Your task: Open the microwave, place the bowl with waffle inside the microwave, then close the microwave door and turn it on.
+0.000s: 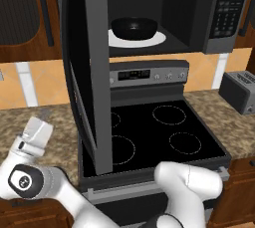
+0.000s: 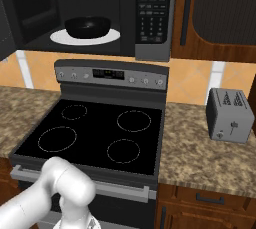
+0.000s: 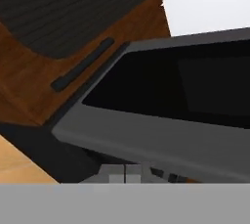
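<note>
Currently the microwave (image 1: 164, 13) stands open above the stove (image 1: 154, 132), its interior dark and its keypad panel (image 1: 228, 10) at the right side. The microwave door (image 1: 89, 72) is swung out to the left, seen nearly edge-on in the left base view, its grey frame reaching down in front of the cooktop's left burners. The bowl (image 1: 133, 27) sits inside the cavity on the white turntable (image 1: 149, 38), glossy black and upright; in the right base view the bowl (image 2: 87, 26) rests near the middle of the turntable (image 2: 107, 36). The waffle cannot be made out inside the bowl from either base view. The gripper (image 3: 125, 173) is fully closed with nothing between the fingertips, which appear pressed together at the bottom of the hand view, just beside the grey frame of the door (image 3: 161, 140). Whether they touch the frame cannot be told. In the left base view the hand (image 1: 36, 135) is low at the left, over the speckled counter (image 1: 30, 120) and left of the open door. A grey toaster (image 2: 229, 114) stands on the counter right of the stove (image 2: 100, 133). Dark wood cabinets (image 2: 215, 18) flank the microwave.
</note>
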You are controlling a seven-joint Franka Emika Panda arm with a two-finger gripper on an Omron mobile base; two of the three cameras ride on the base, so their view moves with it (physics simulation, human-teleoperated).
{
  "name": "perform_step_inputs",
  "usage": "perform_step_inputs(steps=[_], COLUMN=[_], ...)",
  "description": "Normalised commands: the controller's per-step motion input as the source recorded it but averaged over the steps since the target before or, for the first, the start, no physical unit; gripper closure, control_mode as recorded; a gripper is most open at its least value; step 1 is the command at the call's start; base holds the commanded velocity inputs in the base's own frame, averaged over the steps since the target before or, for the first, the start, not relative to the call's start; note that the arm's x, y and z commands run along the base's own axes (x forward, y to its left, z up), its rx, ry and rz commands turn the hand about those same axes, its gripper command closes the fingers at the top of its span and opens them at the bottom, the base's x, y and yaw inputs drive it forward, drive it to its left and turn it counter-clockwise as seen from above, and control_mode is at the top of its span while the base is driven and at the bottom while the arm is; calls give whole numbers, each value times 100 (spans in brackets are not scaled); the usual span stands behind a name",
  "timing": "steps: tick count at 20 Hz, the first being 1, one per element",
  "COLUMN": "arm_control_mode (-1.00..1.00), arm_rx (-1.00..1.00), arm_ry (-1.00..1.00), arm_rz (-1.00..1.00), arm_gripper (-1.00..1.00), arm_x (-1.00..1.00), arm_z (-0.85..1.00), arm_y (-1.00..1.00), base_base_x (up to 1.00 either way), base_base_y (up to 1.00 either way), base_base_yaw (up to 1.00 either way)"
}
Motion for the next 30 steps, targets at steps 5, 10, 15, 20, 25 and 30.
perform_step_inputs(steps=[5,10,15,20,25,30], arm_control_mode=[-100,-100,-100,-100,-100,-100], arm_rx=[-12,8,6,7,20,21], arm_ry=[-39,-19,-32,-16,-15,-12], arm_rz=[-27,-17,-10,-8,-1,0], arm_gripper=[100,100,100,100,100,100], arm_x=[-1,-74,-72,-12,0,0], arm_z=[23,36,33,62,92,92], arm_y=[-13,-40,-35,-65,-84,-87], base_base_x=[0,0,0,0,0,0], base_base_y=[0,0,0,0,0,0], base_base_yaw=[0,0,0,0,0,0])
